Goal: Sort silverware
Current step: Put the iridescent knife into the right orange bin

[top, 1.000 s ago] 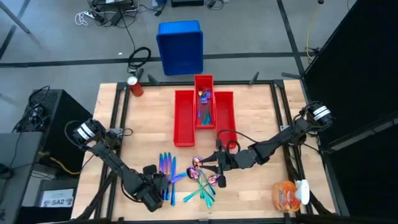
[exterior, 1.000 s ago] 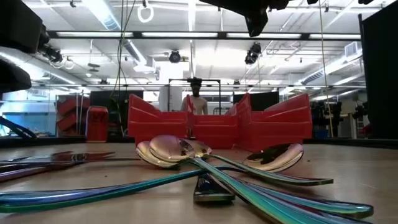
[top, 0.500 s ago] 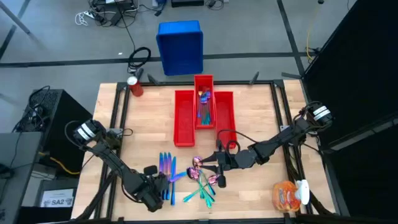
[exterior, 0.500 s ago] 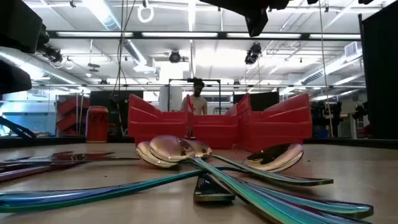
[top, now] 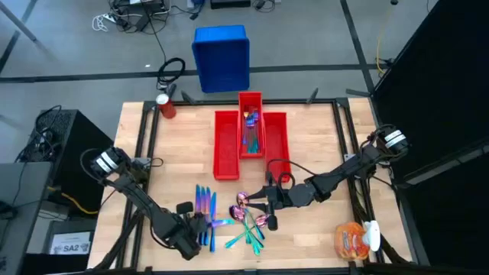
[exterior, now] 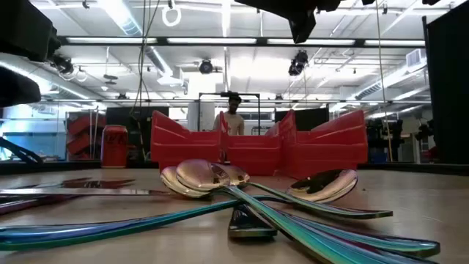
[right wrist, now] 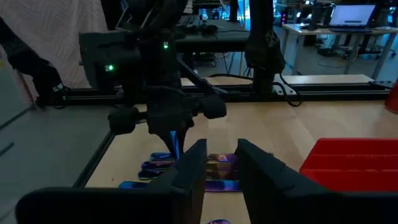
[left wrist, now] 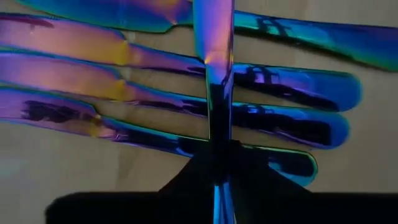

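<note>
A row of iridescent knives (top: pixel 203 202) lies on the wooden table near its front edge. Just right of them is a heap of spoons and forks (top: pixel 248 218), which also fills the low view's foreground (exterior: pixel 242 198). More silverware (top: pixel 250 126) lies in the middle one of the red bins (top: pixel 226 145). My left gripper (top: pixel 197 226) is shut on one knife (top: pixel 220 222), held crosswise over the row. My right gripper (top: pixel 266 203) hovers open over the heap's right side, with nothing between its fingers (right wrist: pixel 193 163). My left gripper pinches the knife by its narrow handle end (left wrist: pixel 217 134) between its two fingers (left wrist: pixel 249 180). The knife runs straight out along the fingers toward the table's right and crosses over the lying knives (left wrist: pixel 280 118). I cannot tell whether it touches them.
A red can (top: pixel 166 105) stands at the table's far left corner. An orange and white packet (top: pixel 355 238) lies at the near right corner. A blue bin (top: pixel 221 57) sits on the floor beyond the far edge. A person (exterior: pixel 233 121) stands in the room behind.
The knife in my left gripper has swung a little. Its free end has moved toward the table's near edge, and it lies more level than before. My right gripper has kept still and open.
</note>
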Controlling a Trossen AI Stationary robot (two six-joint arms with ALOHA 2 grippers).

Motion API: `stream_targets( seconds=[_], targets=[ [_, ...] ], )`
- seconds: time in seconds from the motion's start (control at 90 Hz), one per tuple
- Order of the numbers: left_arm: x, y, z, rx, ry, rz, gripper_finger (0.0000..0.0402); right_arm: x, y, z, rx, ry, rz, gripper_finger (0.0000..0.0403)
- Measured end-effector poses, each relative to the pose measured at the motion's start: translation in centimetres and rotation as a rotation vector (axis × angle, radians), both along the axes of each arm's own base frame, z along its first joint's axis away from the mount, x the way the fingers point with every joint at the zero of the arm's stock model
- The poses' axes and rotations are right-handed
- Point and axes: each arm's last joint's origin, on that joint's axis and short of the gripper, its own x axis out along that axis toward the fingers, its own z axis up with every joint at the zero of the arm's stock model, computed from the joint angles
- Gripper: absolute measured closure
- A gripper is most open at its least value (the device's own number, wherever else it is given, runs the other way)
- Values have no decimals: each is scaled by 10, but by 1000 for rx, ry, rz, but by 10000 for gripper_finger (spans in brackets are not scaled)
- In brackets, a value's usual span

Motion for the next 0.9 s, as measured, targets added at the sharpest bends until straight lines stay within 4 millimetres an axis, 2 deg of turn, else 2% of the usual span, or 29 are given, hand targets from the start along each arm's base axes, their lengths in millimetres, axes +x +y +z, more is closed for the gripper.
stream_targets(
  seconds=[0.256, 0.6, 0.711, 0.9],
  targets=[
    [9, -7, 23, 29, -46, -25, 399, 0, 0, 0, 0, 0, 0, 342],
    [11, -5, 24, 59, -67, -31, 400, 0, 0, 0, 0, -1, 0, 332],
    [14, -2, 21, 66, -63, -38, 385, 0, 0, 0, 0, 0, 0, 337],
    [18, 6, 14, 87, -29, -70, 335, 0, 0, 0, 0, 0, 0, 342]
  ],
)
